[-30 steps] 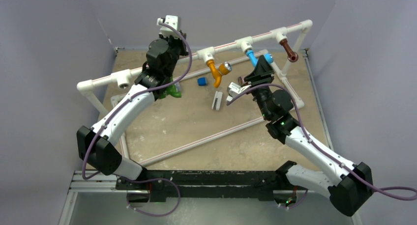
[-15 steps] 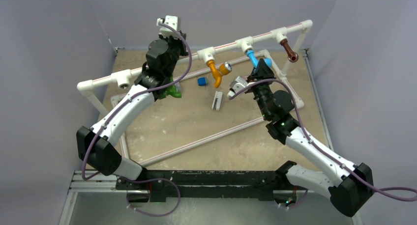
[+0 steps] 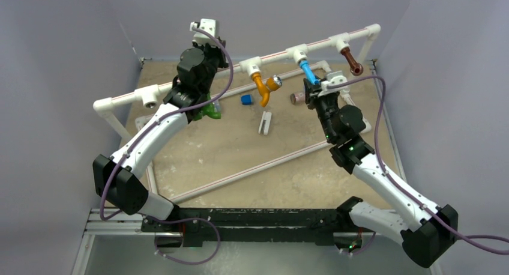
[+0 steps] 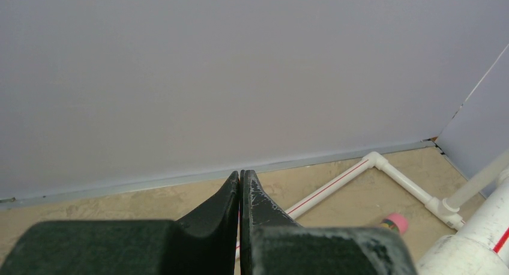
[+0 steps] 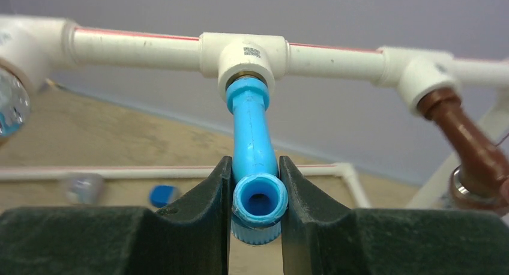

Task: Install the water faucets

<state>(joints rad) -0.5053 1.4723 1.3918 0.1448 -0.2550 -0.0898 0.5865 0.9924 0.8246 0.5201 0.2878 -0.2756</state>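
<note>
Toward the table's far right corner, clamped with the right gripper (image 5: 255,188) around the blue faucet (image 5: 252,131) seated in its white tee (image 5: 251,50); could slip or cross-thread if twisted off-axis.

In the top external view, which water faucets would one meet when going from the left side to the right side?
green faucet, partly hidden → orange faucet → blue faucet → brown faucet
</note>
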